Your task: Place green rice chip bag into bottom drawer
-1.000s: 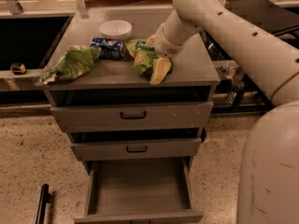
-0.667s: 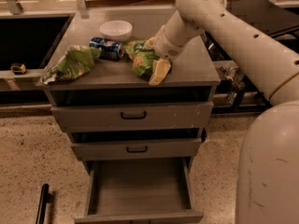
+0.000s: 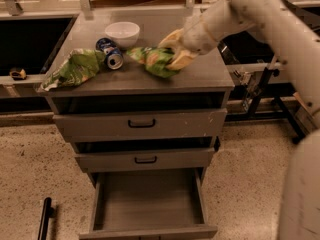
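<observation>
A speckled floor [image 3: 30,169] surrounds a grey bench [image 3: 200,79] with three drawers, which stands in front of a long counter at the far side. The white arm [image 3: 240,9] comes in from the upper right, and its hand [image 3: 171,53] sits right of centre above the bench top. The tan fingers [image 3: 181,60] are closed on the right end of the green rice chip bag [image 3: 150,58], one on the far side and one on the near side. The rest of the bag hangs just above the bench and stretches left toward a can [image 3: 110,53] lying on its side. A white bowl [image 3: 122,33] stands just beyond the can. A paler green bag [image 3: 75,68] lies at the left, its tail reaching the near left corner. The bench top right of the hand is bare up to its edge. Two closed drawer fronts [image 3: 142,125] sit below. Lowest of all, the bottom drawer [image 3: 150,199] is pulled out toward the near side, its flat floor open from above.
</observation>
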Controlling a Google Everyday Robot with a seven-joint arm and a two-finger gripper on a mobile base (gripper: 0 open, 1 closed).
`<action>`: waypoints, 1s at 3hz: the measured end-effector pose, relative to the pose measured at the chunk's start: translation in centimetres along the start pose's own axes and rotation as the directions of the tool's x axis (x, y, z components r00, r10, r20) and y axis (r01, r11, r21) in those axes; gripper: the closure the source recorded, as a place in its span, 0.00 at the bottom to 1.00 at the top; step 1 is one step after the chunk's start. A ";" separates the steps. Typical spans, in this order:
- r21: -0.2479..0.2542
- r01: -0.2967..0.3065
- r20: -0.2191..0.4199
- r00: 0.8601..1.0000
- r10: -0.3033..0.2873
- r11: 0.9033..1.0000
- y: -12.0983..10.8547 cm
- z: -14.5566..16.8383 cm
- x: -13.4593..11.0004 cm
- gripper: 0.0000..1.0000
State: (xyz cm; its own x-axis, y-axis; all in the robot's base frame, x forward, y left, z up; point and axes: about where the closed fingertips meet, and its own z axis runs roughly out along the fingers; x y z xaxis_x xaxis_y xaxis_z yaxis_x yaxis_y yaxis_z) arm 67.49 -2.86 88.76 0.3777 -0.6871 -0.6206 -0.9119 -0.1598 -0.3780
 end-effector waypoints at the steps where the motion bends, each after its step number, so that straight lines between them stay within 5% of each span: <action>1: 0.063 0.075 0.069 0.994 -0.079 0.995 1.9 -5.5 -1.4 1.00; 2: 0.082 0.068 0.063 0.995 -0.073 0.994 4.7 -8.3 -0.4 1.00; 3: 0.059 0.046 -0.052 0.998 -0.043 0.997 8.2 -9.0 1.5 1.00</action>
State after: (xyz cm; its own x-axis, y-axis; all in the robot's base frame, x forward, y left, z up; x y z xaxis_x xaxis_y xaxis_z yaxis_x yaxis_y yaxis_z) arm 59.11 -11.54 90.94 0.4080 -0.7155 -0.5671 -0.8823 -0.1493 -0.4464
